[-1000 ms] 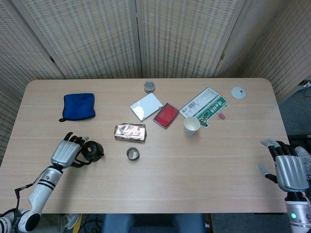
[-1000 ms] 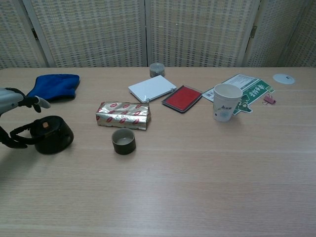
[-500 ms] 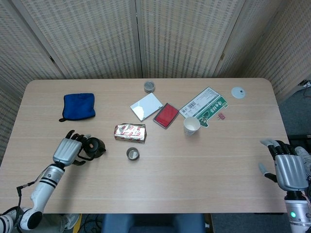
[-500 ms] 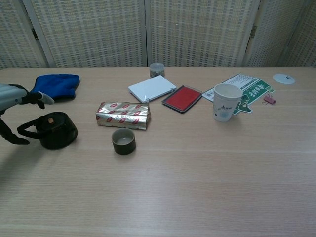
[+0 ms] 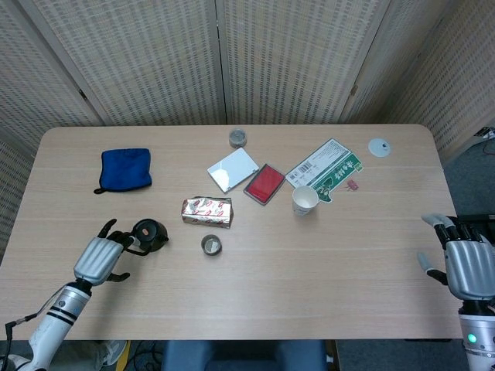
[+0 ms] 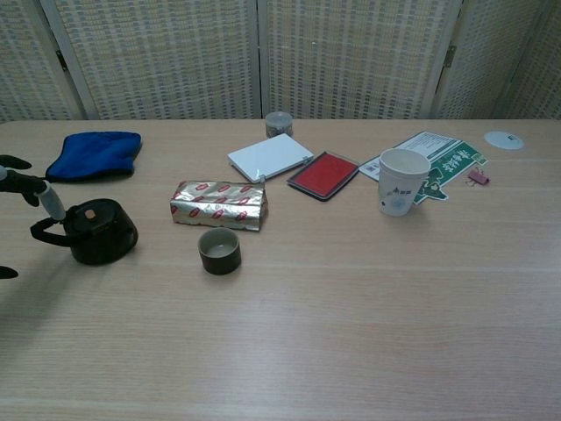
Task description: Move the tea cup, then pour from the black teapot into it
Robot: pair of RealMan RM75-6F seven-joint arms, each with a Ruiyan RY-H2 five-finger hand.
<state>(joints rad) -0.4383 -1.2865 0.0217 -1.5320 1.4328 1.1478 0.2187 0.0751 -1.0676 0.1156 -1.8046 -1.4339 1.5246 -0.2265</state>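
The black teapot (image 5: 148,233) (image 6: 101,233) stands upright on the table at the near left, handle toward my left hand. About a hand's width to its right sits the small dark tea cup (image 5: 211,245) (image 6: 219,251). My left hand (image 5: 99,260) (image 6: 26,188) hovers just left of the teapot with fingers spread, their tips close to the handle but holding nothing. Off the table's near right corner, my right hand (image 5: 467,263) stays open and empty; the chest view does not show it.
A foil packet (image 5: 206,212) lies just behind the tea cup. Further back are a blue cloth (image 5: 125,168), a white box (image 5: 232,169), a red pad (image 5: 265,183), a paper cup (image 5: 304,200), a green leaflet (image 5: 326,169) and a small tin (image 5: 237,138).
My left hand has drawn back from the teapot's handle toward the near left edge. The teapot shifted slightly right and away, then stayed put. The right hand barely moved.
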